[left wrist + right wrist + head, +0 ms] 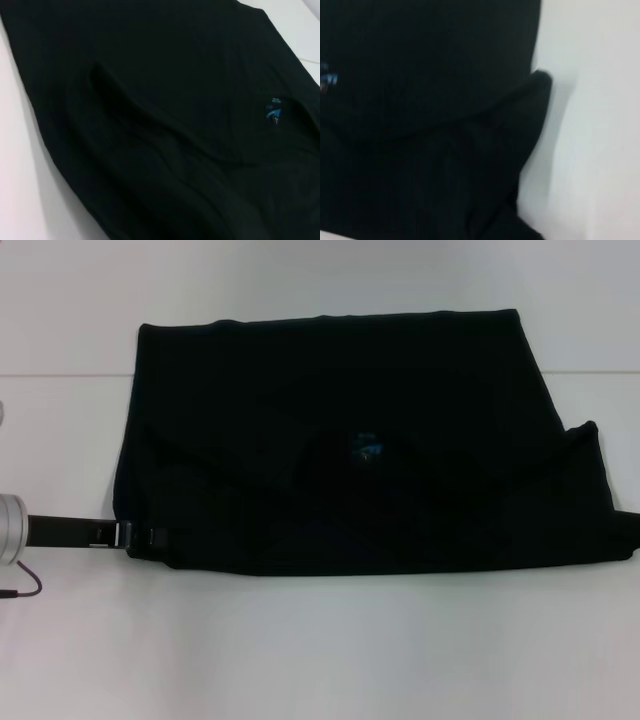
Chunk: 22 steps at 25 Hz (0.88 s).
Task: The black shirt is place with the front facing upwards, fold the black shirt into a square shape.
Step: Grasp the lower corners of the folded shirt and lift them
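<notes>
Now the left end effector [140,536] touches the black shirt's [340,400] near-left edge; grip unclear.

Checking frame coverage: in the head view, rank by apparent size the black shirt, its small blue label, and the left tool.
1. Plain black cloth shirt, by far the largest.
2. Left tool, a slim black bar at the shirt's edge.
3. Small blue label, smallest.

black shirt [330,420]: plain black | small label [367,448]: blue-teal | table [320,650]: white
</notes>
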{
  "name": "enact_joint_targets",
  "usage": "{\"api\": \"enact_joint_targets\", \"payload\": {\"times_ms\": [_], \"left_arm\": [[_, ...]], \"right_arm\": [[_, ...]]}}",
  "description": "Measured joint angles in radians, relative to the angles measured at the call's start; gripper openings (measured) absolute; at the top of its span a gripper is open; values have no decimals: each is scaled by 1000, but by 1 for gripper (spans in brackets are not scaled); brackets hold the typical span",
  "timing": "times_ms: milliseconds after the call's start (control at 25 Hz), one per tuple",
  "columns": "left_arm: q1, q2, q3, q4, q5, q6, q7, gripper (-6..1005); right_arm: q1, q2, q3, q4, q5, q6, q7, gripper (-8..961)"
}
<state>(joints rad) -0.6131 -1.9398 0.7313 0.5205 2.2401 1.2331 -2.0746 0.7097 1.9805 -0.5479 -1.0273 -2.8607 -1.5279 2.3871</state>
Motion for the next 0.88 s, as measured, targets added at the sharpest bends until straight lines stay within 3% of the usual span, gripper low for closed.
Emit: {"api": "enact_joint_targets", "payload": {"times_ms": [480, 880], "left_arm": [[-3, -6, -1, -3, 1, 0, 0, 63], [-4, -7, -4, -4, -3, 1, 0, 63]], "right_arm": [[61, -15, -21, 247, 55, 119, -40, 821], [77, -12, -58, 298, 57, 180, -39, 818]]}}
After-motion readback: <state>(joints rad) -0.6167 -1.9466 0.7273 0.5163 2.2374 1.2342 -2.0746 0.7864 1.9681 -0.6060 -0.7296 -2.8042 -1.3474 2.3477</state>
